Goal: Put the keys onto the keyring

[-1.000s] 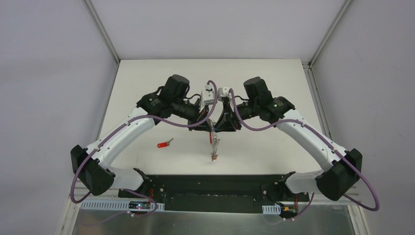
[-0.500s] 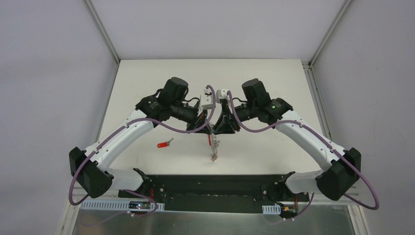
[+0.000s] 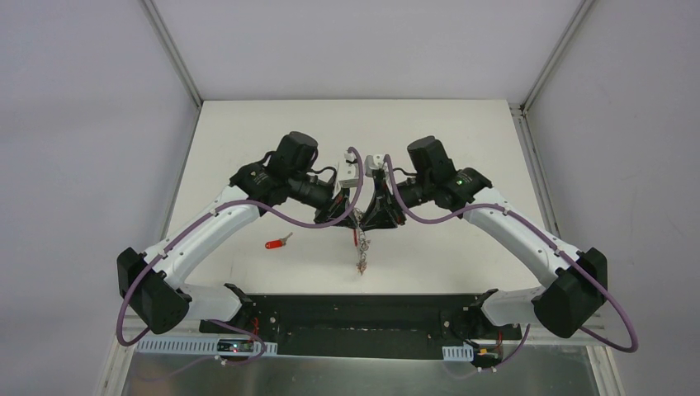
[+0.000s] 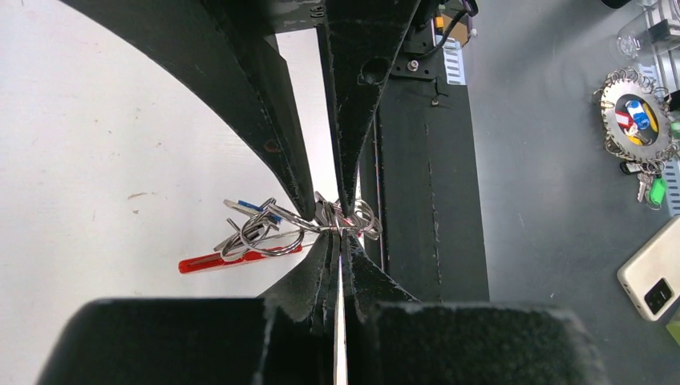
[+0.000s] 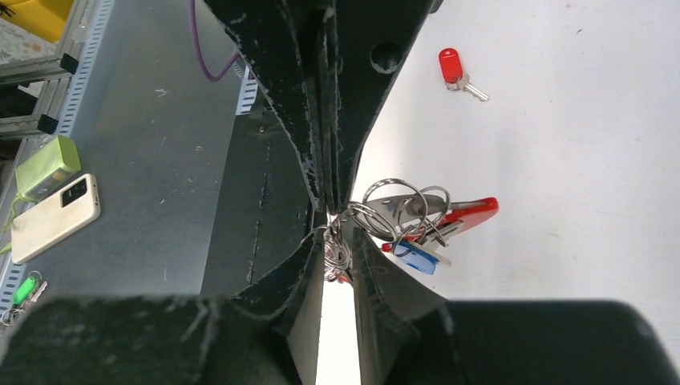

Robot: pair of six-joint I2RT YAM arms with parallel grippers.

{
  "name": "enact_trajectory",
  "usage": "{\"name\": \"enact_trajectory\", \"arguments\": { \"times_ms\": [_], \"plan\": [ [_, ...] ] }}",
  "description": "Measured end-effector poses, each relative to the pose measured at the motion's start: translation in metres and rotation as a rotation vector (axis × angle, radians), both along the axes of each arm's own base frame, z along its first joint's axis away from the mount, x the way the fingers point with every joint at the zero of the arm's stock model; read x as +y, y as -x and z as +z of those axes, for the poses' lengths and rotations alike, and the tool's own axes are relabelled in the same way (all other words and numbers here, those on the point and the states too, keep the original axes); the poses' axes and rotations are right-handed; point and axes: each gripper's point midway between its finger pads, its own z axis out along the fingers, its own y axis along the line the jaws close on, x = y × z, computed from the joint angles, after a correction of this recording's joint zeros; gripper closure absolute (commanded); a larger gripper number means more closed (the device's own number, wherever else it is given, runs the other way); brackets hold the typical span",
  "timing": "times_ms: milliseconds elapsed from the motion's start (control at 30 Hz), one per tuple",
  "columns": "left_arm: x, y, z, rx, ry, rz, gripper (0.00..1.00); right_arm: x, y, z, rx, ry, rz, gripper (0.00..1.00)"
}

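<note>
We had the left gripper and right gripper both pinching the keyring aloft; next, we judged, one had to fetch the red-headed key.

Your left arm and right arm have smooth white links set between chunky black joint housings. A purple cable loops loosely along each one, and a small green light glows on the right. Up close, your fingers are matte black wedges with rough, frayed edges and a round screw hole.
</note>
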Motion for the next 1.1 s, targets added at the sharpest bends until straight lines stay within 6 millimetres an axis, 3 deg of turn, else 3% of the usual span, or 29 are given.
{"name": "enact_trajectory", "arguments": {
  "times_ms": [233,400,833,1100],
  "plan": [
    [-0.002,-0.003,0.0,-0.011,0.013,0.005,1.0,0.001,0.002,0.003,0.016,-0.011,0.006,0.86],
    [-0.003,-0.004,0.001,-0.007,0.021,0.012,1.0,0.001,0.001,0.005,0.024,-0.02,0.002,1.0],
    [-0.002,-0.019,0.007,0.03,0.084,0.066,1.0,-0.003,-0.013,0.011,-0.004,-0.044,-0.039,1.0],
    [0.001,-0.023,0.024,0.022,0.148,0.067,0.77,-0.009,-0.021,0.019,-0.028,-0.066,-0.082,1.0]
  ]
}}
